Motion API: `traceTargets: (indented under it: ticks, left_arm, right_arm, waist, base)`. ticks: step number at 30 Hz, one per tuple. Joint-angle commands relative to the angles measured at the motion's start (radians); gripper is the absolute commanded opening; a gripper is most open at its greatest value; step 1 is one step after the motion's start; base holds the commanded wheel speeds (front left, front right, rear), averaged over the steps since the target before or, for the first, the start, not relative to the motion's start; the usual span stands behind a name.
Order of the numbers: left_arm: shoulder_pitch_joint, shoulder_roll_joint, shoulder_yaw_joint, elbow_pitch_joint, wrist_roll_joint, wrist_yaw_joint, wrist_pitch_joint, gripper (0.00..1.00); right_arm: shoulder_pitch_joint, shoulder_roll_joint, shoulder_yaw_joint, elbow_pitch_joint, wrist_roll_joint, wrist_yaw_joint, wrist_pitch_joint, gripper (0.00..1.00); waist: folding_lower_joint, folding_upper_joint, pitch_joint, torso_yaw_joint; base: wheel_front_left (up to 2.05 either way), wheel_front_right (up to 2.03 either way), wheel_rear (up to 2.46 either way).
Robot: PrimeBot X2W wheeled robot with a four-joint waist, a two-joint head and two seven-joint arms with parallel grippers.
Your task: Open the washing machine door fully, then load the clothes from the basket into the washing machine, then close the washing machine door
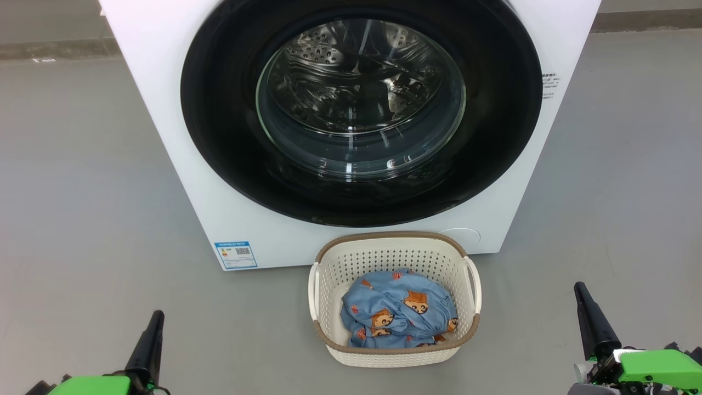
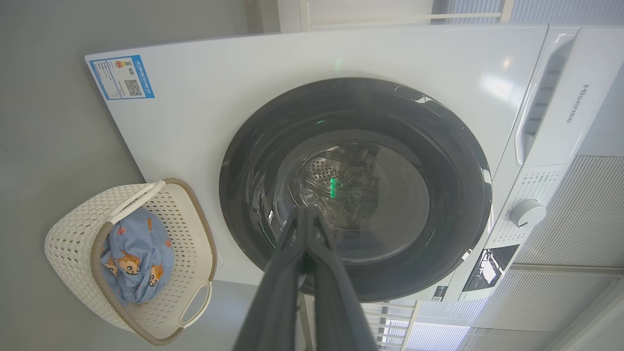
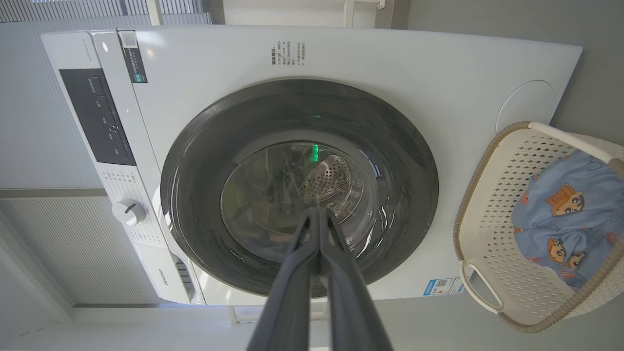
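Note:
The white washing machine (image 1: 164,109) fills the top of the head view, and its round black-rimmed door (image 1: 230,137) lies shut against its front. On the floor in front of it stands the cream basket (image 1: 329,274) with the light blue printed clothes (image 1: 397,318) bundled inside. My left gripper (image 1: 155,318) is at the lower left and my right gripper (image 1: 580,291) at the lower right, both shut and empty, well short of the basket. In each wrist view the shut gripper (image 2: 306,210) (image 3: 318,212) points at the door (image 2: 356,102) (image 3: 297,97).
Grey floor (image 1: 82,192) stretches to both sides of the machine. A blue label sticker (image 1: 236,255) sits at the machine's lower left corner. The control panel with a round knob (image 2: 527,213) shows in the wrist views, beside ribbed white panelling (image 3: 63,243).

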Motion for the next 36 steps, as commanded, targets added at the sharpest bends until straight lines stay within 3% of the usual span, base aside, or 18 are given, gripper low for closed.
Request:
traceTargets:
  ticks: [1, 36]
  left_arm:
    - [-0.044, 0.011, 0.035, -0.024, 0.015, -0.007, 0.007, 0.0]
    - [-0.044, 0.011, 0.034, -0.024, 0.014, -0.007, 0.007, 0.0]
  right_arm:
    - [-0.043, -0.004, 0.024, -0.025, -0.012, 0.002, 0.008, 0.0]
    - [-0.043, -0.004, 0.024, -0.025, -0.012, 0.002, 0.008, 0.0]
  waist:
    - [0.0, 0.0, 0.0, 0.0]
    - [0.0, 0.0, 0.0, 0.0]
  base:
    - [0.0, 0.0, 0.0]
    - [0.0, 0.0, 0.0]
